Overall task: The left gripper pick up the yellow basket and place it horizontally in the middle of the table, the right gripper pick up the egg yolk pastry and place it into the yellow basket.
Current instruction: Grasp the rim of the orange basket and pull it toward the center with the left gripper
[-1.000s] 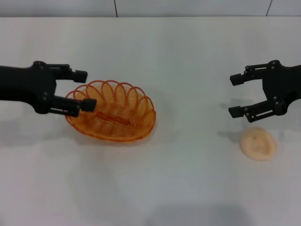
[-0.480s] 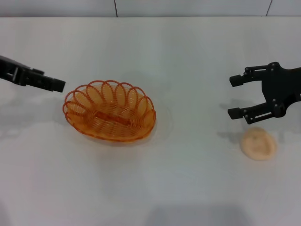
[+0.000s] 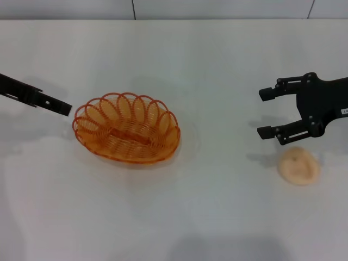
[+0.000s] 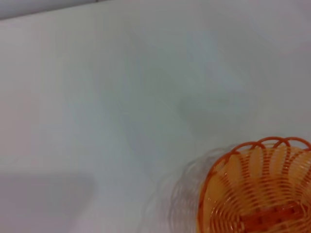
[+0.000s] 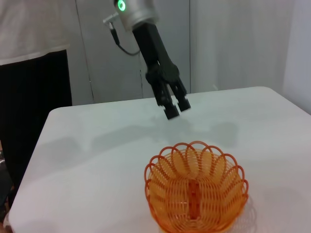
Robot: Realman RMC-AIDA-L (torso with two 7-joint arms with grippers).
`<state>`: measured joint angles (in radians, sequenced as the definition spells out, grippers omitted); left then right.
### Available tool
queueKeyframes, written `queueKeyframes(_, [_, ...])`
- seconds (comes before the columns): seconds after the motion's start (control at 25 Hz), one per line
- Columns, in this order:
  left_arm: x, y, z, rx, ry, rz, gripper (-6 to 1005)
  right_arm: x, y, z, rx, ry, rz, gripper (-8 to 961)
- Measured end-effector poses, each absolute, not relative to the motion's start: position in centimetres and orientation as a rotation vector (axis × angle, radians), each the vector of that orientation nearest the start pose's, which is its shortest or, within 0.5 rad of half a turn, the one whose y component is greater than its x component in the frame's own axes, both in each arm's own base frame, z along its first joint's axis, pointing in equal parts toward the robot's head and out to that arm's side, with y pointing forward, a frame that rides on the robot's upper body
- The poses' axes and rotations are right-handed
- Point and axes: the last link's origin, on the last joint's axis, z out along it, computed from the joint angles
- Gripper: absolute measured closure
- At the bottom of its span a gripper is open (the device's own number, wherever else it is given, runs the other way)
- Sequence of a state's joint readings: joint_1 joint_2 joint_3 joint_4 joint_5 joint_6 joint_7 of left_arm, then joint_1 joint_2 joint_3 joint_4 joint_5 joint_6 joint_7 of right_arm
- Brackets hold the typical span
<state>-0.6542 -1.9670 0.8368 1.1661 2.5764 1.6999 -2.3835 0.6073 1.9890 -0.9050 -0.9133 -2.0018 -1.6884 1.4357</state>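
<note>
The yellow basket [image 3: 126, 129] sits upright near mid-worktop [image 3: 206, 217], long axis running left-right with a slight tilt, so it looks placed. My left gripper [image 5: 174, 108] hangs beside it, empty, fingers wide. My right gripper [image 3: 265, 112], fingers wide, hovers by the egg yolk pastry [image 3: 298, 165], waiting nearly still.

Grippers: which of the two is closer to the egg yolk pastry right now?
The right gripper: it hangs open just above and beside the egg yolk pastry. The left gripper is across the table, past the yellow basket.
</note>
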Motion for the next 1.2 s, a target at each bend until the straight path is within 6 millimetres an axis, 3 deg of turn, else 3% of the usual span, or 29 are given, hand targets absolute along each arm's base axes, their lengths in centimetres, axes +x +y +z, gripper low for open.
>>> queueKeyframes(0.6, [-25.9,38.7,4.6,-2.436,-1.289,0.257,144,20.5,35.3,3.9,-2.972,0.124,0.444,127])
queueKeyframes(1.16, [-26.0,39.3,2.7,-2.445,-1.252,0.239,145,20.5,35.4,3.8,-2.966,0.112,0.442,130])
queueKeyframes(1.2, [-26.0,39.3,2.7,-2.445,-1.252,0.239,178,20.5,35.4,3.8,-2.966,0.112,0.442,130])
